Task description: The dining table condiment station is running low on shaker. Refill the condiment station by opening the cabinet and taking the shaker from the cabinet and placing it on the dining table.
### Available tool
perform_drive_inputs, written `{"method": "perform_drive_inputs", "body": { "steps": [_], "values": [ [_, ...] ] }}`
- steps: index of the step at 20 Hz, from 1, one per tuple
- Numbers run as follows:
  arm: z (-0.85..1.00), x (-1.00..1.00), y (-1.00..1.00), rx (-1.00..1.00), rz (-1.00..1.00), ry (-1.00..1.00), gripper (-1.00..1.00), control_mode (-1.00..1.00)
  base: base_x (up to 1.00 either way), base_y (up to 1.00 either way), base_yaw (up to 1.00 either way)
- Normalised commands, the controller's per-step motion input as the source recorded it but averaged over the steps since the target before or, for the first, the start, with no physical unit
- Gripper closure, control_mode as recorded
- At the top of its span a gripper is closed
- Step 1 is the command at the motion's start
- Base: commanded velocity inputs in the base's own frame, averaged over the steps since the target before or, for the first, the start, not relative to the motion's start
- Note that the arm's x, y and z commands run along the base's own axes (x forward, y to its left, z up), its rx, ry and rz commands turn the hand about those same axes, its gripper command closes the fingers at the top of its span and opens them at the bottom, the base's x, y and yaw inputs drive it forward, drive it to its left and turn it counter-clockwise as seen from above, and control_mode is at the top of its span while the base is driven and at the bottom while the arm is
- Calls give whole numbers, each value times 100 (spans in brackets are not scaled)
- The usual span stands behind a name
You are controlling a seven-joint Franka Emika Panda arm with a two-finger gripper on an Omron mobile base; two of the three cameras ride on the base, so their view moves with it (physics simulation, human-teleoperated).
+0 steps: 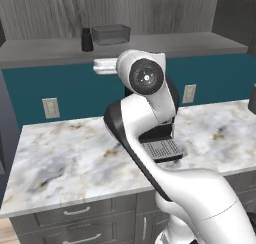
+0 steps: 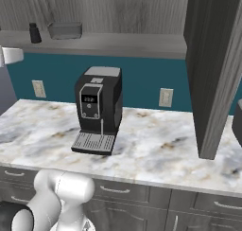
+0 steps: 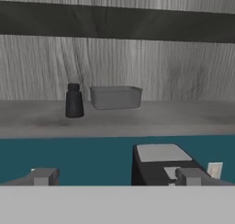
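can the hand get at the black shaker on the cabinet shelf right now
Probably yes: the cabinet door is swung open, the shaker stands exposed beside a grey bin, and the open hand faces it with nothing between.

A marble tabletop [image 1: 75,153] veined in tan runs beneath a teal wall [image 2: 142,78] with two pale outlets [image 2: 165,97]. A black coffee machine [image 2: 98,109] stands at nine o'clock of centre; grey drawers [image 2: 113,191] sit below.

Inside the open cabinet [image 3: 137,67], the grey shelf [image 3: 183,115] carries the black shaker [image 3: 74,100], ahead and left of the hand [image 3: 117,176], just beside a grey bin [image 3: 115,97]. Below the hand, a black coffee machine [image 2: 98,109] stands on the marble tabletop [image 2: 156,149].
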Motion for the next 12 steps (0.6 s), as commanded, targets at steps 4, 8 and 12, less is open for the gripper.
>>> {"method": "perform_drive_inputs", "body": {
  "steps": [4, 8, 12],
  "values": [
    [0, 54, 28, 4, 0, 0, -100, -100, 0, 0, 0],
    [0, 57, 29, 4, 0, 0, -100, -100, 0, 0, 0],
    [19, 37, 36, 0, 0, 0, -100, -100, 0, 0, 0]
  ]
}}
